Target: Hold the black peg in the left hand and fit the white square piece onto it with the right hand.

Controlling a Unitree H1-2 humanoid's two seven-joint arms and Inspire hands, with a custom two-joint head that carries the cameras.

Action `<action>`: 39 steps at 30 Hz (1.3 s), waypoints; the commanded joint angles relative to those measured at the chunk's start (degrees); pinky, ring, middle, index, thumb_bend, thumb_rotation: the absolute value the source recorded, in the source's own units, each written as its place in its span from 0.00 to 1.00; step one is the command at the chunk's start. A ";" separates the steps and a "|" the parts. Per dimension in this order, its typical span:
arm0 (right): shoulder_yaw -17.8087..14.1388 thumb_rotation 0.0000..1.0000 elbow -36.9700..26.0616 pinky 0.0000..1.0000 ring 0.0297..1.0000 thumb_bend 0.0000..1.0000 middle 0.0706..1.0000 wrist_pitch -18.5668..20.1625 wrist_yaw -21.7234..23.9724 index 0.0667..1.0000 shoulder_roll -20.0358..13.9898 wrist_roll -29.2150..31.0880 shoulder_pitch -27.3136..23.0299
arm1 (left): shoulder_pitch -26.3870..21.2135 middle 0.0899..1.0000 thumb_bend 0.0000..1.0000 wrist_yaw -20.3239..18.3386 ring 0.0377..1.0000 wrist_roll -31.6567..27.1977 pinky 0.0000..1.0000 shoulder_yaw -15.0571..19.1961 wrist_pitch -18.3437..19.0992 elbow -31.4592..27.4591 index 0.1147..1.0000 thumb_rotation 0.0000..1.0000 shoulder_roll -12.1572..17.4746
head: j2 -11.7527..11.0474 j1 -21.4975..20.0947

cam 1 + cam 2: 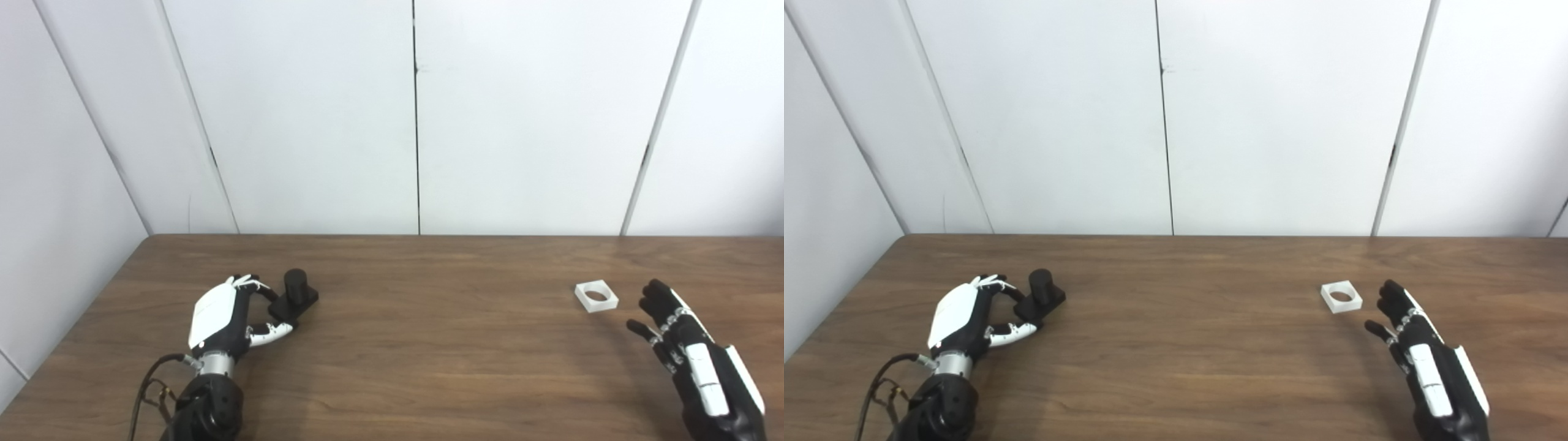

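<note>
Peg: you have the black peg [296, 286] standing upright on its square black base, on the left part of the table, a little behind and right of the left hand.
Peg base: it sits flat on the wood, turned cornerwise to the table edge; its near-left corner lies between the hand's fingers and thumb.
Left hand: your left hand [222, 315] lies palm toward the peg, white back-plate facing up and left. Its fingers [264, 290] curl over to the base's left side, and its thumb reaches up to the near corner. They seem to touch the base, but you cannot tell from here whether the grip is firm; the peg is not lifted.
Piece: the white square piece [1341, 296] lies flat on the right part of the table, round hole facing up, well apart from the peg.
Right hand: your right hand [1421, 354] holds nothing. It sits just right of and nearer than the piece, fingers spread and pointing toward the far left, not touching it.
Table: the brown wooden table [429, 343] runs across the whole view.
Wall: white panels [306, 116] stand behind the table's far edge.
</note>
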 commanded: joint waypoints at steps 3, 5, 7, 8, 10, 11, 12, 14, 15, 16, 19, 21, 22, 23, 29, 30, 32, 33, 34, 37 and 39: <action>0.09 0.86 2.62 0.86 0.96 0.64 0.94 -0.54 0.34 0.91 0.27 0.02 4.47 | -1.76 0.87 0.60 1.83 0.96 0.61 0.89 0.11 -0.39 0.25 0.50 0.21 1.58 | 0.12 -0.02; 0.08 0.86 2.62 0.86 0.97 0.63 0.95 -0.67 0.42 0.92 0.18 0.10 4.51 | -1.75 0.87 0.59 1.91 0.96 0.64 0.88 0.02 -0.36 0.29 0.50 0.22 1.53 | 0.17 -0.03; 0.08 0.86 2.73 0.86 0.97 0.63 0.95 -0.97 0.48 0.92 0.05 0.01 4.54 | -1.71 0.87 0.59 2.26 0.95 0.56 0.87 -0.06 -0.89 0.57 0.49 0.21 1.57 | 0.17 -0.03; 0.07 0.86 2.71 0.86 0.97 0.63 0.95 -1.02 0.43 0.92 0.00 -0.12 4.57 | -1.68 0.87 0.59 2.27 0.95 0.71 0.87 -0.21 -0.76 0.55 0.49 0.21 1.62 | 0.22 -0.10; 0.07 0.87 2.68 0.87 0.97 0.64 0.95 -1.09 0.36 0.92 -0.08 -0.29 4.62 | -1.65 0.87 0.58 2.20 0.95 0.94 0.88 -0.44 -0.41 0.44 0.50 0.22 1.69 | 0.27 -0.11; 0.08 0.87 2.70 0.87 0.97 0.65 0.95 -1.06 0.40 0.92 -0.11 -0.24 4.60 | -1.63 0.87 0.58 2.25 0.95 0.90 0.87 -0.47 -0.42 0.43 0.50 0.22 1.69 | 0.27 -0.11; 0.08 0.87 2.71 0.87 0.97 0.65 0.95 -1.02 0.41 0.92 -0.10 -0.19 4.60 | -1.59 0.87 0.58 2.19 0.95 0.78 0.88 -0.47 -0.41 0.35 0.49 0.22 1.69 | 0.27 -0.11; 0.07 0.87 2.57 0.87 0.97 0.65 0.95 -0.89 0.37 0.93 -0.12 -0.16 4.65 | -1.45 0.86 0.58 1.99 0.95 0.58 0.88 -0.45 -0.42 0.01 0.49 0.21 1.71 | 0.42 -0.20; 0.07 0.87 2.48 0.87 0.97 0.65 0.95 -0.81 0.35 0.93 -0.10 -0.14 4.67 | -1.31 0.86 0.58 1.89 0.95 0.35 0.88 -0.38 -0.57 -0.24 0.49 0.20 1.68 | 0.49 -0.22; 0.10 0.87 2.39 0.87 0.97 0.65 0.95 -0.74 0.33 0.93 -0.12 -0.21 4.68 | -1.16 0.86 0.58 1.88 0.95 0.20 0.88 -0.32 -0.76 -0.47 0.49 0.20 1.66 | 0.58 -0.31; 0.22 0.87 2.59 0.87 0.97 0.65 0.95 -1.04 0.41 0.93 -0.11 -0.33 4.59 | -0.59 0.86 0.58 2.03 0.94 0.11 0.88 -0.38 -1.45 -1.15 0.48 0.18 1.64 | 0.75 -0.46; 0.30 0.87 2.39 0.87 0.97 0.66 0.95 -0.63 0.30 0.93 -0.01 -0.33 4.59 | 0.09 0.85 0.58 1.75 0.94 0.09 0.87 -0.43 -1.42 -2.26 0.48 0.18 1.51 | 0.91 -0.50; 0.35 0.87 2.33 0.87 0.97 0.66 0.95 -0.50 0.31 0.93 0.00 -0.34 4.61 | 0.46 0.85 0.58 1.51 0.94 0.14 0.86 -0.51 -1.32 -2.92 0.48 0.17 1.45 | 0.95 -0.49; 0.39 0.87 2.33 0.87 0.97 0.65 0.95 -0.49 0.28 0.93 0.04 -0.41 4.62 | 0.83 0.85 0.58 1.04 0.94 0.39 0.86 -0.73 -0.90 -3.66 0.49 0.17 1.47 | 0.96 -0.46; 0.73 0.87 2.13 0.87 0.96 0.64 0.94 -0.04 -0.13 0.92 0.44 -1.19 4.78 | 3.25 0.86 0.57 -0.38 0.93 1.49 0.85 -2.09 -0.93 -7.92 0.51 0.21 1.78 | 1.17 -0.52; 0.82 0.87 2.30 0.87 0.96 0.63 0.94 -0.26 -0.13 0.92 0.50 -1.38 4.79 | 3.76 0.86 0.57 -0.59 0.93 1.54 0.85 -2.23 -0.98 -8.82 0.51 0.21 1.74 | 1.24 -0.54; 1.07 0.88 2.82 0.87 0.96 0.64 0.95 -1.10 0.14 0.93 0.50 -1.61 4.73 | 4.82 0.86 0.57 -1.19 0.94 1.89 0.85 -2.58 -0.59 -10.88 0.51 0.21 1.55 | 1.31 -0.59; 1.16 0.88 2.95 0.87 0.96 0.64 0.95 -1.38 0.20 0.93 0.49 -1.74 4.72 | 5.16 0.86 0.57 -1.42 0.94 2.10 0.85 -2.73 -0.39 -11.56 0.51 0.22 1.51 | 1.32 -0.62; 1.26 0.88 3.07 0.87 0.96 0.64 0.95 -1.64 0.21 0.93 0.46 -1.92 4.70 | 5.50 0.86 0.58 -1.58 0.94 2.38 0.85 -2.96 -0.32 -12.19 0.51 0.22 1.56 | 1.33 -0.67; 1.38 0.88 2.84 0.88 0.96 0.65 0.95 -1.32 -0.12 0.93 0.73 -2.18 4.72 | 6.76 0.86 0.58 -2.42 0.94 3.10 0.85 -3.71 -0.25 -14.59 0.50 0.22 1.66 | 1.43 -0.83; 1.45 0.88 2.56 0.89 0.96 0.65 0.94 -0.79 -0.21 0.93 0.93 -2.14 4.77 | 7.73 0.86 0.58 -3.49 0.94 3.48 0.84 -4.11 -0.07 -16.56 0.50 0.24 1.56 | 1.47 -0.93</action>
